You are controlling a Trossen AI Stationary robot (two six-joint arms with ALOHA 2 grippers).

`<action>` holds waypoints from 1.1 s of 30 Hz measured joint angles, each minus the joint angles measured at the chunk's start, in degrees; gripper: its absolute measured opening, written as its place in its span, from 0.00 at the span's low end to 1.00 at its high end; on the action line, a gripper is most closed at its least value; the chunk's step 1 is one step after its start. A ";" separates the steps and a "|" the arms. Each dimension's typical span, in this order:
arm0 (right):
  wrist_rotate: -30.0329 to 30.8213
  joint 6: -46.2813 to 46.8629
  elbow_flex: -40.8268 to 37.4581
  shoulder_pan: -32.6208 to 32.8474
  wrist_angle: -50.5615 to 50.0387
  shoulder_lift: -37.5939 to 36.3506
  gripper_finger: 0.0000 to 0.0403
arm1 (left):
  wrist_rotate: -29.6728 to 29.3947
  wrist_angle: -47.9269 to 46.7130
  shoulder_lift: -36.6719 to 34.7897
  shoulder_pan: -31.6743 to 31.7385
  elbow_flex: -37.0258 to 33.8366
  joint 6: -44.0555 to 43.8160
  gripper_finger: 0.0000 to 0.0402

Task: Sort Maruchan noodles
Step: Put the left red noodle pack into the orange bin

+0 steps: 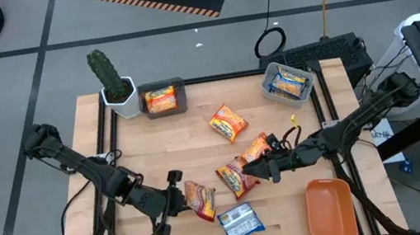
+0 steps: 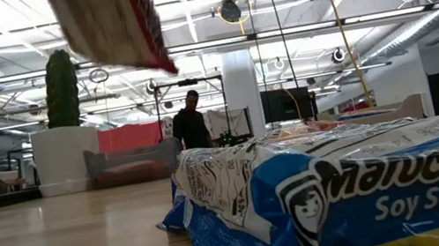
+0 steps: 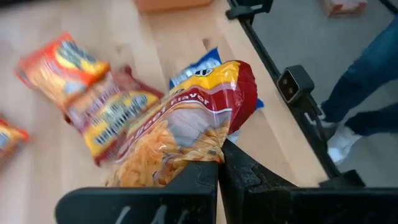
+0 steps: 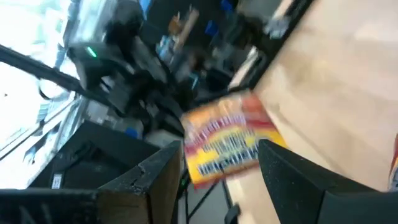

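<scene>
Left gripper fingers clamped on red-yellow Maruchan packet, lifted off counter for sorting. Right gripper fingers apart facing the same packet.

Counted in the high view: seven noodle packets, two grey bins, one orange tray, one potted cactus, two robot arms
</scene>
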 joint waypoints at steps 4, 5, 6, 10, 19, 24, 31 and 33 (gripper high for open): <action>-3.74 1.38 0.00 -0.02 2.62 2.78 0.52 | 0.02 -2.40 -0.02 0.68 4.33 6.43 0.01; -4.43 1.42 -0.02 -0.02 3.39 3.40 0.52 | 0.06 -2.97 0.00 0.99 5.35 7.51 0.01; -4.84 1.44 -0.02 -0.02 4.56 4.00 0.52 | 0.02 -3.63 0.04 1.28 6.42 8.58 0.01; -5.91 2.87 -0.02 -1.11 9.44 5.68 0.52 | -0.21 -3.95 0.02 2.17 10.17 12.57 0.01; -19.45 10.93 -0.02 -8.46 10.33 6.37 0.52 | -0.13 -3.57 0.04 3.94 13.95 22.99 0.01; -30.83 11.92 -0.02 -12.94 11.29 6.35 0.52 | -0.09 -2.35 0.07 4.38 14.10 25.06 0.01; -39.05 10.93 -0.02 -18.04 12.43 6.35 0.52 | 0.01 -0.04 0.07 5.25 14.10 25.72 0.01; -40.30 9.43 -0.02 -19.13 13.89 6.35 0.52 | -0.36 -0.05 0.07 5.93 14.10 24.66 0.01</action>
